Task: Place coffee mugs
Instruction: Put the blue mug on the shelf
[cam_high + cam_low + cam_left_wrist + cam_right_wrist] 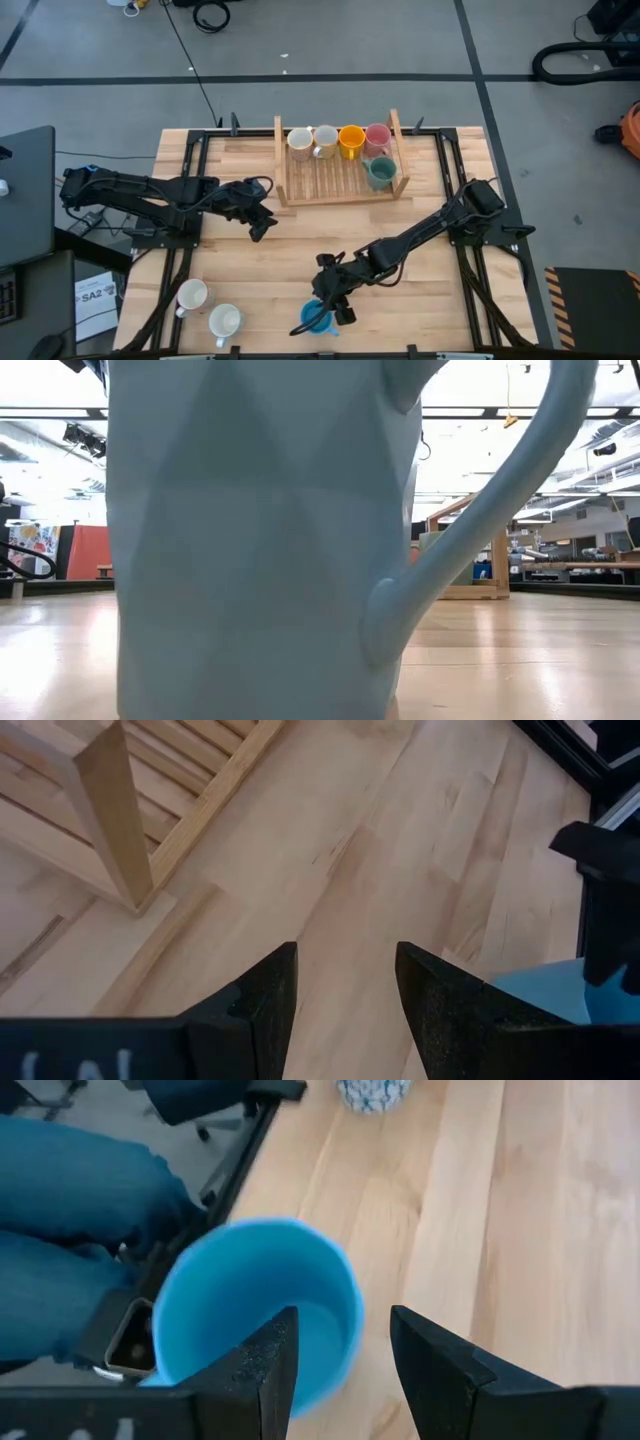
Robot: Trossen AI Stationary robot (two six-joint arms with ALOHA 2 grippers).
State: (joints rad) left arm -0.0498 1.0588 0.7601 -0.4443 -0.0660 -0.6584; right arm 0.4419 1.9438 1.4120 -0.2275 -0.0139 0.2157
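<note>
**Blue mug at the near edge, right hand spread around its rim**

A pale wooden slatted worktop (280, 260) is seen from above, framed by black rails. At its far middle a light wooden rack (340, 180) with raised end posts is set. Along the rack's far side four mugs are lined up from left to right: a white mug (299, 142), a cream mug (325, 139), an orange mug (351, 140) and a pink mug (377, 135). A dark teal-green mug (380, 173) is placed just nearer, at the rack's right end.

The right arm is stretched from the right side toward the near middle. Its right hand (330, 300) is held at the round bright blue handled mug (318, 318), which stands upright close to the near edge of the worktop and fills the low view. In the right wrist view the dark fingers (262, 1370) are seen spread, with one over the mug's open mouth and the other outside its wall; contact cannot be told.

The left arm is extended from the left, and its left hand (262, 218) is held over bare wood just left of the rack's near left corner, fingers (268, 1005) spread and gripping nothing.

Two more white mugs (191, 295) (224, 321) are set near the near left corner, close to each other.
</note>
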